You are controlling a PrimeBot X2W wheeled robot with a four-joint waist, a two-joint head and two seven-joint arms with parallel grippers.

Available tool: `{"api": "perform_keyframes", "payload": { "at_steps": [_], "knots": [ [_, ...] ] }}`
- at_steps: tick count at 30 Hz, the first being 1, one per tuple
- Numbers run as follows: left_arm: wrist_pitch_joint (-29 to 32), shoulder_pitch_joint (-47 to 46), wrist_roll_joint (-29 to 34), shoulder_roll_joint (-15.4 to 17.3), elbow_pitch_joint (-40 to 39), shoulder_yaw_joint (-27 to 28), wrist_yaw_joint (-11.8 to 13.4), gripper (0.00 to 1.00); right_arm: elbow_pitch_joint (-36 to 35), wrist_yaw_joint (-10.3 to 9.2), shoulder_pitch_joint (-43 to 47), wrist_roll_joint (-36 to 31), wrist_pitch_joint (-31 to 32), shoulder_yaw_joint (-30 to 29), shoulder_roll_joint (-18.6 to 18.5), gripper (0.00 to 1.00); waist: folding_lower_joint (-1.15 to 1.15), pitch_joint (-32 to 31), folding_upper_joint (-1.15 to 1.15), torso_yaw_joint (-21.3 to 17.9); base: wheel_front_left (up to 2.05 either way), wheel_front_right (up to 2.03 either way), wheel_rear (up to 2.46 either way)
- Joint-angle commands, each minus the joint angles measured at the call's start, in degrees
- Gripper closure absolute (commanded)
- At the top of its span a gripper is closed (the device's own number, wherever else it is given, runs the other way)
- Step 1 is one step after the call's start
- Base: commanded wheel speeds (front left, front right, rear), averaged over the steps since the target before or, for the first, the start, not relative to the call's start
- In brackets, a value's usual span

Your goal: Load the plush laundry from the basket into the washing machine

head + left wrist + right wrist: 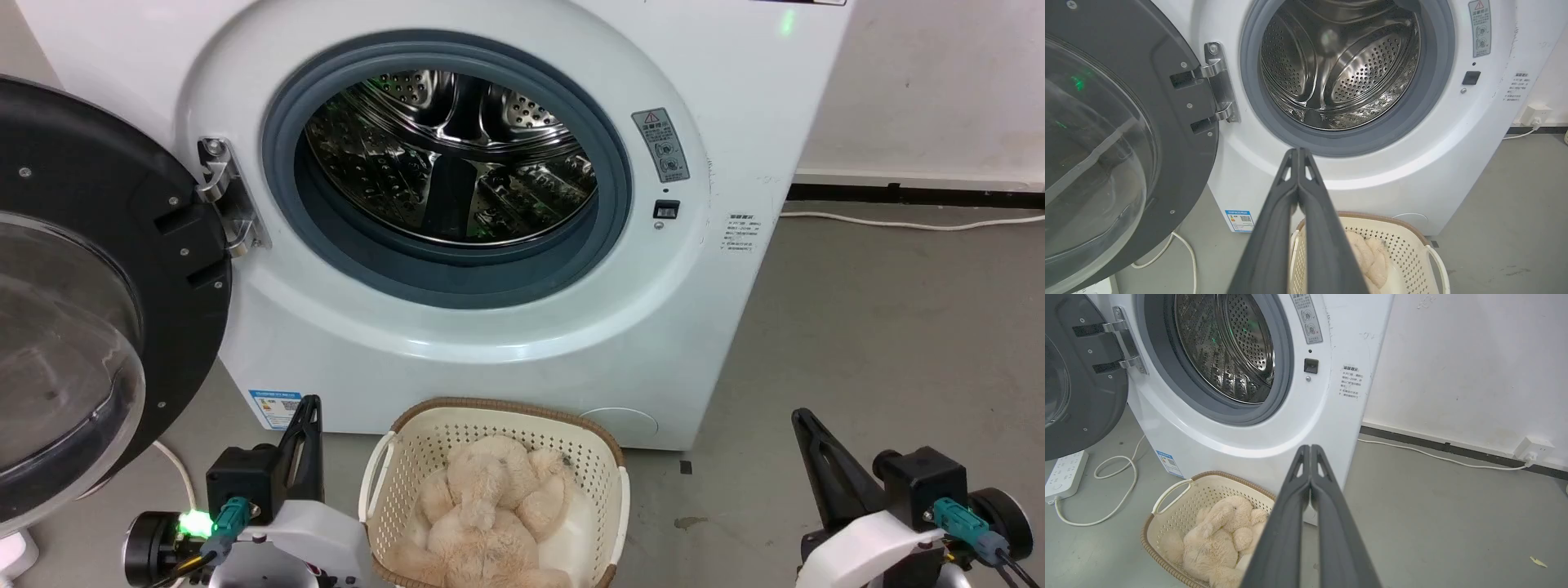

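On the floor [898, 327] at the foot of the head view, the basket [506, 406] stands just in front of the washer [735, 122]. The bear [490, 514] lies curled inside it, covering most of the bottom. The door [82, 286] is swung wide to the left and the drum [449, 155] looks empty. The left gripper [309, 408] sits just left of the basket, the right gripper [804, 420] well off to its right. Each is closed tight on nothing, and neither touches the bear.

From the left wrist view, that arm's 2 fingers [1274, 228] are pressed together and point at the lower part of the grey ring [1363, 143]. The basket and a strip of beige fur show below and to their right.

From the right wrist view, the fingers are likewise closed and empty, aimed at the washer's lower front corner. The bear sits low to their left, limbs folded over its body.

I judge the task to be at its 1st step, with nothing picked up yet. The next move calls for parting the jaws of 1 gripper, reaching down into the basket and pinching a thick limb, since plush squashes and can slip. The lift must then clear the rim and the ring before release deep in the drum.
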Motion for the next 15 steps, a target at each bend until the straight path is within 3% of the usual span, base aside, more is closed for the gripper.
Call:
{"api": "perform_keyframes", "payload": {
  "at_steps": [1,14,15],
  "knots": [
    [0.02,0.84,0.09,-0.01,-0.26,0.04,-0.25,1.0,-0.25,-0.04,-0.65,-0.43,0.03,-0.03,-0.03,1.0,0.0,0.0,0.0,0.0,0.0,0.0,0.0],
    [-0.01,-0.01,-0.02,0.0,0.01,-0.01,0.01,1.0,0.0,0.0,0.02,0.05,-0.01,0.0,0.0,1.0,0.0,0.0,0.0,0.0,0.0,0.0,0.0],
    [-0.02,-0.01,-0.04,0.0,0.02,0.02,0.02,0.0,0.02,0.01,0.04,0.08,-0.02,0.03,0.0,0.0,0.0,0.0,0.0,0.0,0.0,0.0,0.0]
  ]
}}
